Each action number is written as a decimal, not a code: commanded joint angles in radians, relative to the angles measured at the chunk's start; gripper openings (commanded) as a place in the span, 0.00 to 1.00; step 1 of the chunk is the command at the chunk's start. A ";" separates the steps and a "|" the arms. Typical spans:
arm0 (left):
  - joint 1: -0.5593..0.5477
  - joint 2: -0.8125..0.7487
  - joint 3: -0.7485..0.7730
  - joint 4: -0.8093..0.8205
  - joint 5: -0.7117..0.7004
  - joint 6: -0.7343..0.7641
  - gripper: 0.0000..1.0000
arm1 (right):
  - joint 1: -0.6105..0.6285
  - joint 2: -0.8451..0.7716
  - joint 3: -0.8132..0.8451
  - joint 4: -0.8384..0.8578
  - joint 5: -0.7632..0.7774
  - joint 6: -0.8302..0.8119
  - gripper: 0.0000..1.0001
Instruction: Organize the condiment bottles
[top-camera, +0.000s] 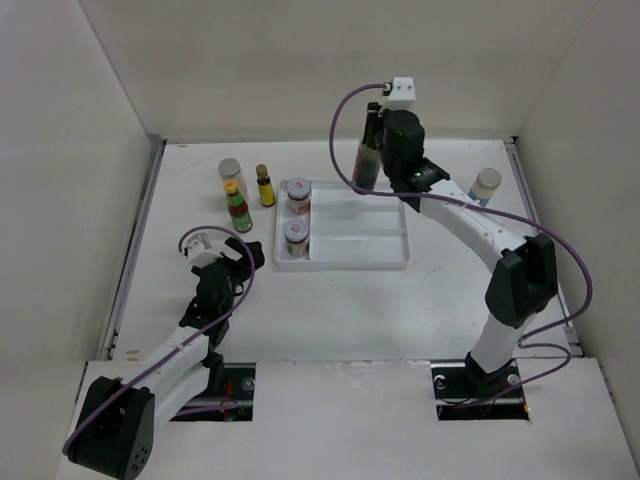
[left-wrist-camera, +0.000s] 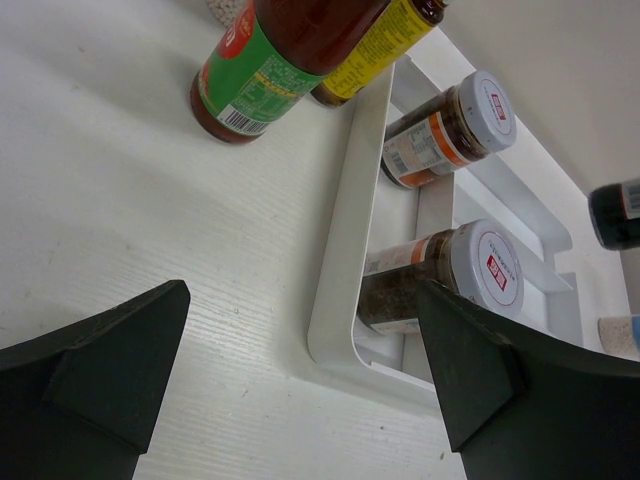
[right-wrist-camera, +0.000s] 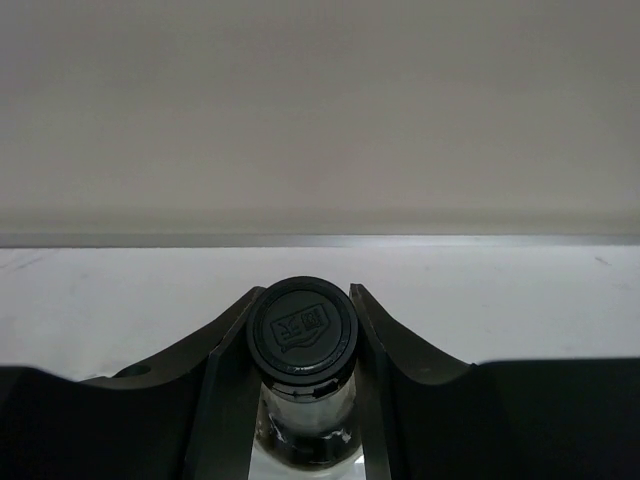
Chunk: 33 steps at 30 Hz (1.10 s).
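Observation:
My right gripper (top-camera: 374, 140) is shut on the neck of the tall dark bottle (top-camera: 366, 165), holding it upright at the tray's far edge; its black cap (right-wrist-camera: 301, 326) sits between my fingers (right-wrist-camera: 225, 380). Two short jars with red-marked lids (top-camera: 298, 196) (top-camera: 296, 237) stand in the left compartments of the white tray (top-camera: 350, 262). A silver-lidded jar (top-camera: 231, 172), a small brown yellow-label bottle (top-camera: 264, 186) and a green-label bottle (top-camera: 238, 208) stand left of the tray. A white-capped blue-label bottle (top-camera: 486, 185) stands to its right. My left gripper (top-camera: 222, 252) is open and empty.
In the left wrist view the tray's near left corner (left-wrist-camera: 335, 340) lies between my open fingers (left-wrist-camera: 120, 360), with the two jars (left-wrist-camera: 450, 130) (left-wrist-camera: 450, 280) beyond. White walls enclose the table on three sides. The tray's right compartment (top-camera: 360, 225) holds nothing.

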 joint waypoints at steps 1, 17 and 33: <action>-0.001 -0.015 0.003 0.052 0.009 -0.008 1.00 | 0.061 0.057 0.139 0.152 -0.012 0.014 0.28; 0.000 -0.003 0.003 0.052 0.009 -0.008 1.00 | 0.133 0.248 0.282 0.137 -0.031 0.023 0.30; -0.004 -0.006 0.004 0.052 0.013 -0.008 1.00 | 0.155 0.208 0.081 0.180 -0.036 0.103 0.71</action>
